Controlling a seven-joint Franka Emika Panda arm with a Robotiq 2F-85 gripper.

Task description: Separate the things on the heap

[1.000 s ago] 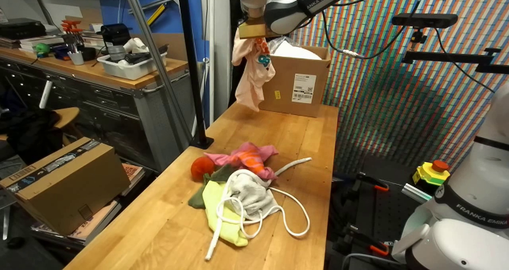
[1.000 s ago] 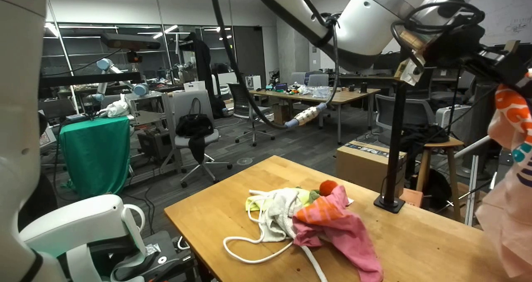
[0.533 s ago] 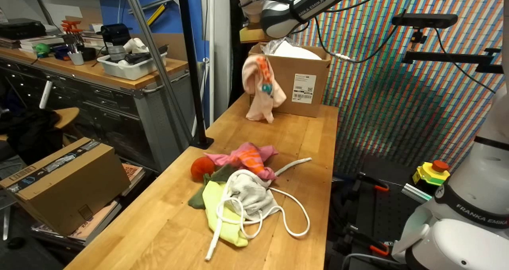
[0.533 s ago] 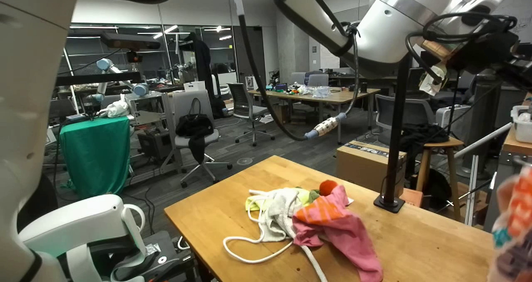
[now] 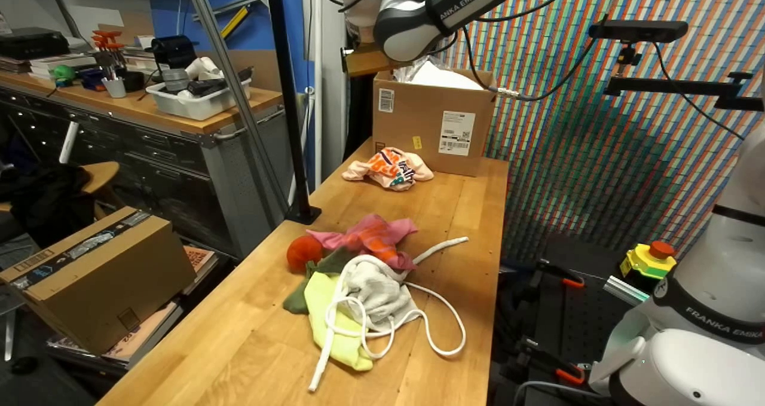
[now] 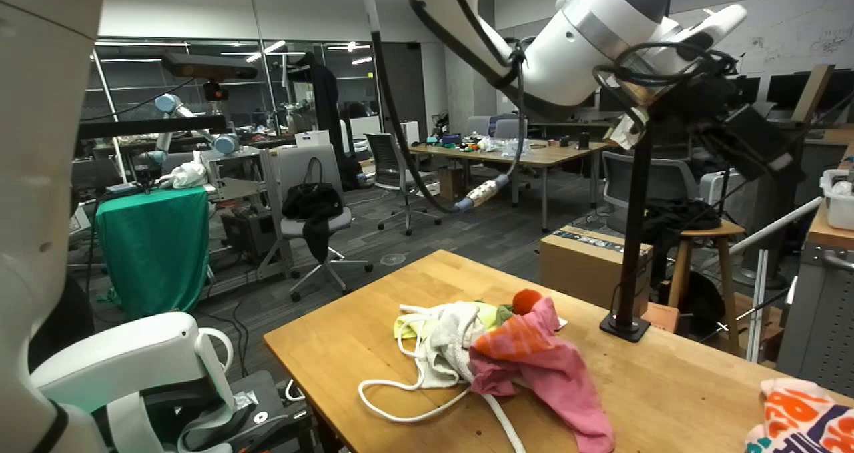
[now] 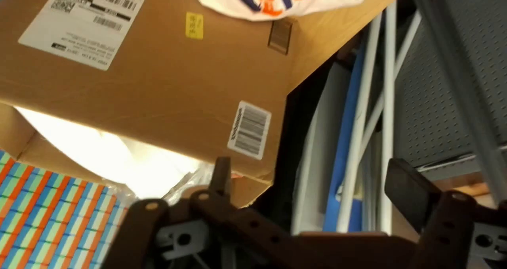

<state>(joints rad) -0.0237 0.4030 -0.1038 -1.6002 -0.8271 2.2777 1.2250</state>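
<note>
Cloth (image 5: 391,168), printed peach, on the table (image 5: 454,205), well below the widely parted jaws

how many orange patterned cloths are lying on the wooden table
2: the pale printed cloth beside the open cardboard box, and the deep pink cloth in the heap. Others may be hidden underneath it.

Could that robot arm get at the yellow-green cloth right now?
Probably, though perhaps not cleanly. The pincer stands open and empty, but up near a cardboard box, so it must first come over. Parts of the yellow-green cloth lie bare, yet white rope crosses it and might drag along.
</note>
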